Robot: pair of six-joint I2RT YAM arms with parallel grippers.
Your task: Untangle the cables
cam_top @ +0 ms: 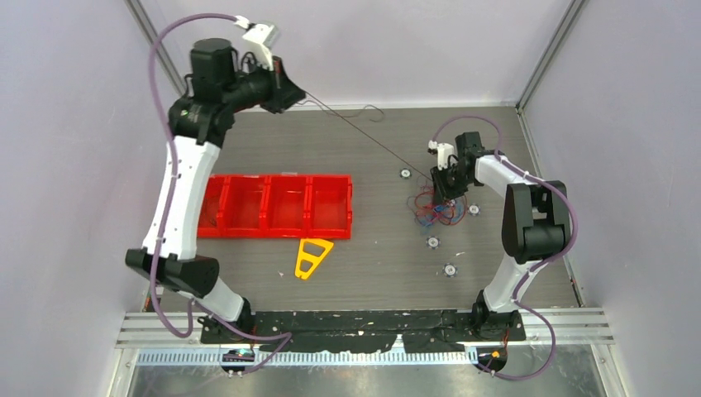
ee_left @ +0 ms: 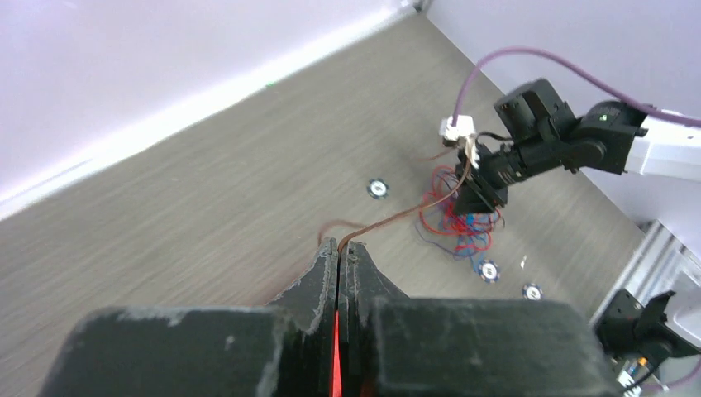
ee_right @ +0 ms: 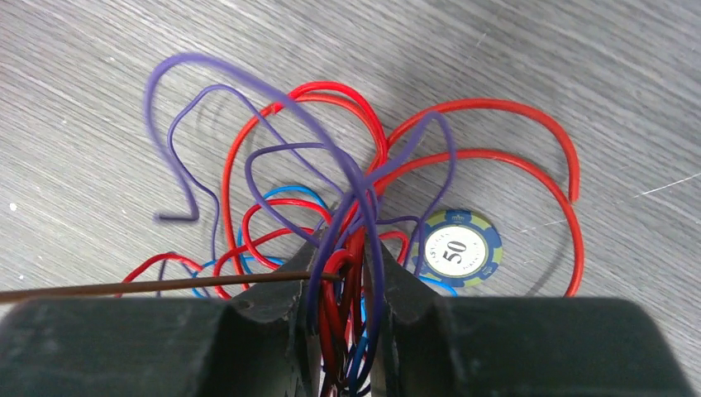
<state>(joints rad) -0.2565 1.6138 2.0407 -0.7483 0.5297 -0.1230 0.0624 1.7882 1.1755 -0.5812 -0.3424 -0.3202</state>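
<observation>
A tangle of thin red, blue and purple cables (cam_top: 431, 211) lies on the table at the right. My right gripper (cam_top: 447, 187) stands on it, slightly open around a bundle of these cables (ee_right: 351, 273); their loops (ee_right: 496, 107) fan out beyond the fingers. One thin brown cable (cam_top: 372, 136) runs taut from the tangle to my left gripper (cam_top: 293, 91), raised at the back left. In the left wrist view the left gripper (ee_left: 340, 246) is shut on this brown cable (ee_left: 405, 217), which leads to the tangle (ee_left: 459, 225). The brown cable (ee_right: 149, 287) enters the right jaws from the left.
A red tray (cam_top: 277, 205) with several compartments lies left of centre, with a yellow triangular piece (cam_top: 312, 257) in front of it. Poker chips (cam_top: 406, 173) (cam_top: 474, 210) (cam_top: 432, 242) lie around the tangle; one marked 50 (ee_right: 457, 248) sits right by the right fingers.
</observation>
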